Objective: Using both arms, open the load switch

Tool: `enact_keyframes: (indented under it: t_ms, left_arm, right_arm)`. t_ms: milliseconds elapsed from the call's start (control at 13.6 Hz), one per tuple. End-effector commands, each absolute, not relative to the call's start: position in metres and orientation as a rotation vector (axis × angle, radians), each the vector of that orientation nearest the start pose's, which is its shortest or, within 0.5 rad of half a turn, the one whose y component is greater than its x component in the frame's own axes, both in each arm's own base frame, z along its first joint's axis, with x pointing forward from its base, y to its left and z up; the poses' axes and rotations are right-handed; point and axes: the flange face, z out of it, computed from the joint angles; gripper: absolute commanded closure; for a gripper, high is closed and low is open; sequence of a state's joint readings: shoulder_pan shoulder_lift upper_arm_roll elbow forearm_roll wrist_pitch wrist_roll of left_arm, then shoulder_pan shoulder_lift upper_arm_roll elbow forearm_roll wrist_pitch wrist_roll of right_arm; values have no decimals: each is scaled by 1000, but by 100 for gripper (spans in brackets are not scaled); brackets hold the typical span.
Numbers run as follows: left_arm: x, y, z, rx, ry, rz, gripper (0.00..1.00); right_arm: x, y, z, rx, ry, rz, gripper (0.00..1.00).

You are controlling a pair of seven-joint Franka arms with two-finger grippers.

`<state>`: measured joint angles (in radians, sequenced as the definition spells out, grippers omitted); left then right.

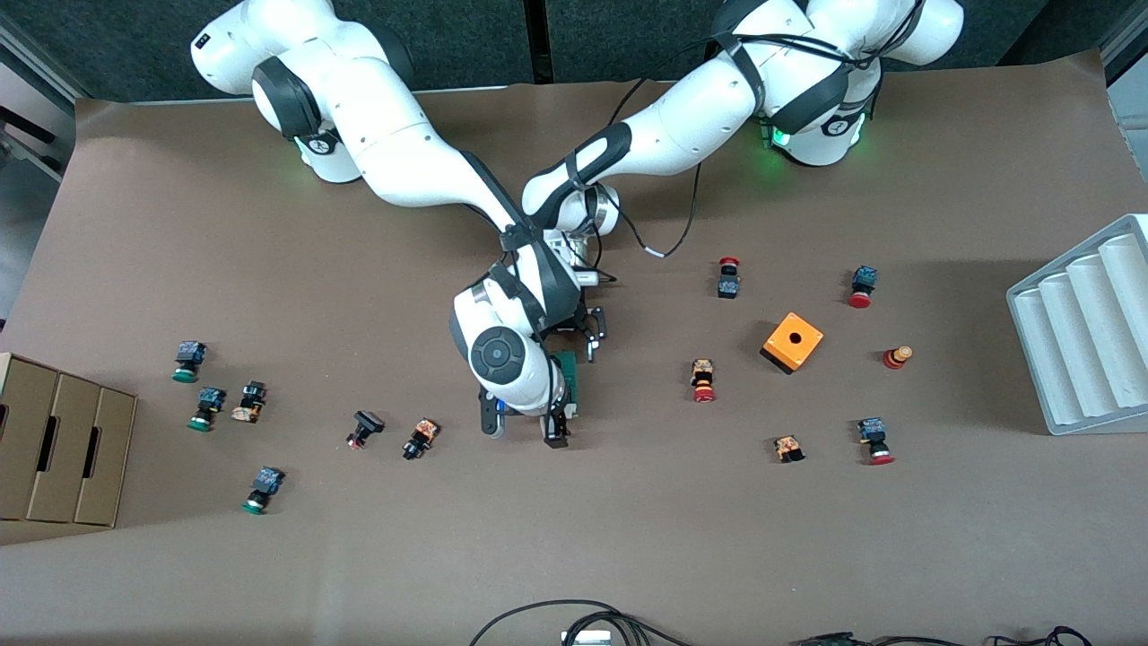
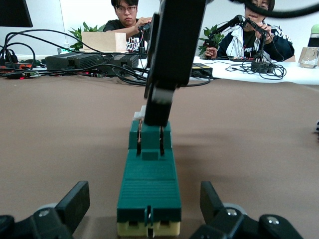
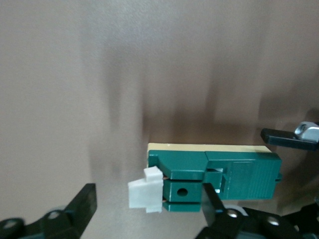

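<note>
The load switch [image 1: 567, 380], a narrow dark-green block, lies flat on the brown table under both hands. In the left wrist view the load switch [image 2: 149, 179] runs lengthwise between the fingers of my left gripper [image 2: 144, 203], which is open with a gap on each side. My left gripper [image 1: 583, 336] sits low over the end of the switch farther from the front camera. My right gripper [image 1: 523, 428] hangs over the nearer end and is open. In the right wrist view my right gripper [image 3: 149, 204] has the white tab [image 3: 145, 194] between its fingers, untouched, and one finger [image 3: 213, 199] crosses the green body [image 3: 239, 174].
Small red- and green-capped push buttons lie scattered toward both ends of the table. An orange cube [image 1: 792, 342] with a hole stands toward the left arm's end, a white ridged rack [image 1: 1085, 332] at that edge. A beige cabinet [image 1: 54, 449] sits at the right arm's end. Cables [image 1: 574, 619] lie along the near edge.
</note>
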<state>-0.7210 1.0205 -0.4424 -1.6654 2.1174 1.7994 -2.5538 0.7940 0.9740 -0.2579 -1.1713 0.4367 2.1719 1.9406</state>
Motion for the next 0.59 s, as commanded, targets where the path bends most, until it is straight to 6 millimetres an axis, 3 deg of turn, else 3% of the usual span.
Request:
enact_keyframes:
  t_ms: [0,147,514]
  left_arm:
    - [358,-569,63,-2504,-86,-1959,6]
    - [358,-575,65,-2507,-91,-1957,8]
    - [357,-575,62,-2493,-58,-1944,21]
  right_arm:
    - [625,460,215,-2156,2106,208,16]
    - [624,461,214,-2164,2111,217,20]
    - [619,465,216,-2177,2108,230,48]
